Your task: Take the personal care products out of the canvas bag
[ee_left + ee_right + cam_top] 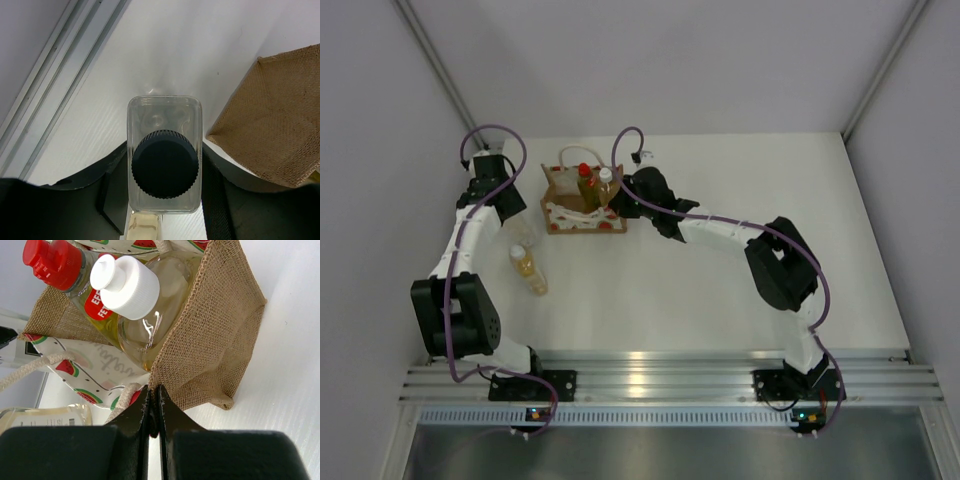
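Observation:
The canvas bag [582, 212] stands at the back left, and its corner shows in the left wrist view [272, 132]. A yellow-green bottle with a red cap [585, 178] and an amber bottle with a white cap [606, 182] stand inside it. Both also show in the right wrist view, the red-capped one [52, 262] beside the white-capped one [131, 286]. My right gripper [153, 392] is shut on the rim of the bag [215, 335]. My left gripper [165, 200] is shut on the upright dark-capped clear bottle [165, 162], left of the bag. Another amber bottle [529, 270] stands on the table.
The white table [720, 270] is walled by grey panels at the back and sides. A metal rail [670, 380] runs along the near edge. The standing amber bottle is just in front of the left gripper [518, 222]. The right arm [775, 260] arches over the middle right.

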Controlling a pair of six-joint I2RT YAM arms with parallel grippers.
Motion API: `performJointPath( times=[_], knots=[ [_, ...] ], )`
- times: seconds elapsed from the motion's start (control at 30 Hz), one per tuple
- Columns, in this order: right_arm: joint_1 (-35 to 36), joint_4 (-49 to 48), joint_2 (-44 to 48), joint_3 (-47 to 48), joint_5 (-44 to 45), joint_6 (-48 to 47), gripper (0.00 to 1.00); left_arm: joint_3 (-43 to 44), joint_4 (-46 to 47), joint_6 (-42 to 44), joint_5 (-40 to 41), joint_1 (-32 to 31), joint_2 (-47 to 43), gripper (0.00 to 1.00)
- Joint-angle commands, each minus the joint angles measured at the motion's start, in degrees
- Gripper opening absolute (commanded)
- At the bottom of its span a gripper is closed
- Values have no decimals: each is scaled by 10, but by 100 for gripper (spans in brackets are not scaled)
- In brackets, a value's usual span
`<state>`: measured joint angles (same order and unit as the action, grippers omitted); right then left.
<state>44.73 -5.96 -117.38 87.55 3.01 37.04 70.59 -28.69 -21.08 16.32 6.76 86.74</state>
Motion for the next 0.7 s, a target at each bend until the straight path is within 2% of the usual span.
performJointPath(
  times=[0.0,0.17,0.3,0.53,0.67],
  knots=[
    [-10,86,-13,3,-5,-15,0,10,84,-1,-6,0,-22,24],
    [-9,87,-12,3,-5,-17,0,27,67,2,-15,0,2,32],
    [-10,86,-11,3,-5,-18,0,35,55,1,-10,-1,13,35],
    [-10,86,-9,3,-4,-19,0,60,28,6,-12,0,29,54],
    [-9,86,-9,3,-2,-19,0,84,13,15,-20,0,26,70]
  ],
)
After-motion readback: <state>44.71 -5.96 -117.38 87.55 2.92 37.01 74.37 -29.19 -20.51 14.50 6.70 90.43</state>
